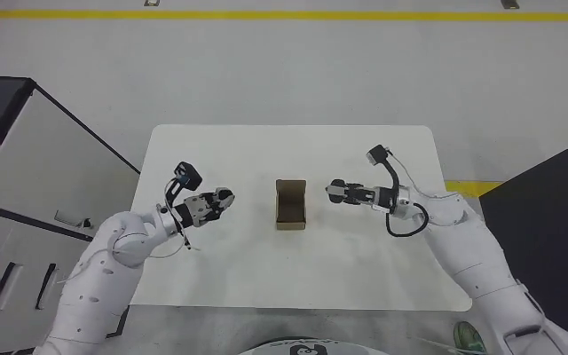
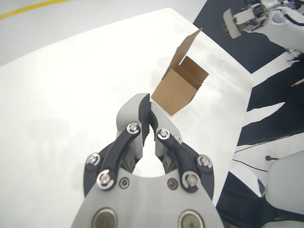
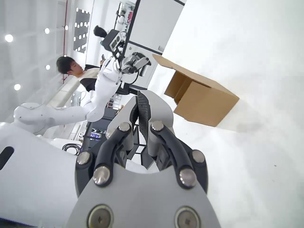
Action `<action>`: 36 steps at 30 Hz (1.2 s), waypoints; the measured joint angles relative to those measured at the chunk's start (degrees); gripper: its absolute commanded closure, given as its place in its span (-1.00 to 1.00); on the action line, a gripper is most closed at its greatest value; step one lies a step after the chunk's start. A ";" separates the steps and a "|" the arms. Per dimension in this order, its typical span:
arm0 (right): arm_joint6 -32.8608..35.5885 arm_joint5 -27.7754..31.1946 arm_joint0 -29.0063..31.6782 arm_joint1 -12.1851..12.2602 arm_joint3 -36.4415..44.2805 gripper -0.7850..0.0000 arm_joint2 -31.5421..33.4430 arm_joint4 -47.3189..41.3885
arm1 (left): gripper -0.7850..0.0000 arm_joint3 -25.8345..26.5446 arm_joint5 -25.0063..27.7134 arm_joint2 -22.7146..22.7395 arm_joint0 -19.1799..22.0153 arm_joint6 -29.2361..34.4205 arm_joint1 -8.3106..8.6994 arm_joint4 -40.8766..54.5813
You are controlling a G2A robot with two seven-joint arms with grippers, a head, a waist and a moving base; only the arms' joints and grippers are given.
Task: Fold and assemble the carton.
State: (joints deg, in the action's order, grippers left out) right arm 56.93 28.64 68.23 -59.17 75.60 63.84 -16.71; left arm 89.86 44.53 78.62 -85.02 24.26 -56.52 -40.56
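Note:
A small brown carton (image 1: pixel 290 205) stands upright in the middle of the white table (image 1: pixel 222 275), its top open and one flap raised at the far side. In the left wrist view the carton (image 2: pixel 178 88) shows its hollow inside and the tall flap. The left gripper (image 1: pixel 227 196) hangs left of the carton, apart from it, shut with nothing held; its pads (image 2: pixel 145 110) meet. The right gripper (image 1: pixel 332 191) is to the right of the carton, a short gap away, shut and empty too. The right wrist view has the carton (image 3: pixel 201 97) beyond that gripper (image 3: pixel 142 103).
Bare table surface lies all around the carton. A dark-framed panel (image 1: pixel 35 151) stands off the table's left edge and a dark mat (image 1: pixel 532 200) lies off its right edge. A yellow floor line (image 1: pixel 284 14) runs beyond the far side.

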 measured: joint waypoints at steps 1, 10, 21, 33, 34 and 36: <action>-1.11 -0.57 -0.13 -0.16 -0.33 1.00 -0.53 0.83 | 1.00 -0.94 -0.09 -1.73 0.98 0.31 -0.27 0.60; -3.70 -1.22 -2.12 -1.28 -4.19 1.00 -3.93 3.01 | 1.00 -4.32 -3.86 -9.69 6.67 -0.46 -1.81 -2.24; -5.43 -2.35 -1.24 -1.54 -2.72 1.00 -5.24 5.63 | 1.00 -3.88 -3.61 -11.96 7.19 -1.10 -2.26 -2.04; -7.18 -2.59 -4.19 -3.00 -7.18 1.00 -8.37 6.30 | 1.00 -6.09 -4.13 -17.33 11.57 -1.57 -3.60 -2.56; -7.46 -2.68 -4.55 -3.15 -7.69 1.00 -8.63 6.48 | 1.00 -6.23 -4.15 -17.49 11.79 -1.68 -3.66 -2.61; -7.90 -2.91 -5.05 -3.38 -8.42 1.00 -9.04 6.73 | 1.00 -6.47 -4.16 -17.74 12.13 -1.72 -3.73 -2.65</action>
State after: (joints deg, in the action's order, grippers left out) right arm 49.03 25.72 63.19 -62.55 67.18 54.80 -9.98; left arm 83.39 40.37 60.88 -72.89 22.54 -60.25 -43.21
